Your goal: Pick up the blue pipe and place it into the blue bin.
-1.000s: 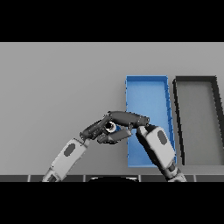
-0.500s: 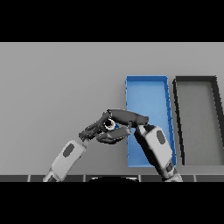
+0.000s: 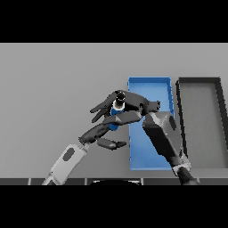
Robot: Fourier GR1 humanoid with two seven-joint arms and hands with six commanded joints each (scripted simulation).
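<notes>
I am seeing one blue pipe (image 3: 116,112), one blue bin (image 3: 149,84) and one dark bin (image 3: 200,83) on the surface (image 3: 49,89). My right hand (image 3: 130,107) is curling round the upright pipe, now raised higher beside the blue bin's left wall. My left hand (image 3: 101,132) is hanging relaxed just below.

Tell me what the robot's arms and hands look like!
Each arm is built from chunky light-grey and white blocks with dark patches and dark joints. Each ends in a dark, nearly black robot hand with slim fingers and a thumb: the left robot hand and the right robot hand. No cables or markings show.
</notes>
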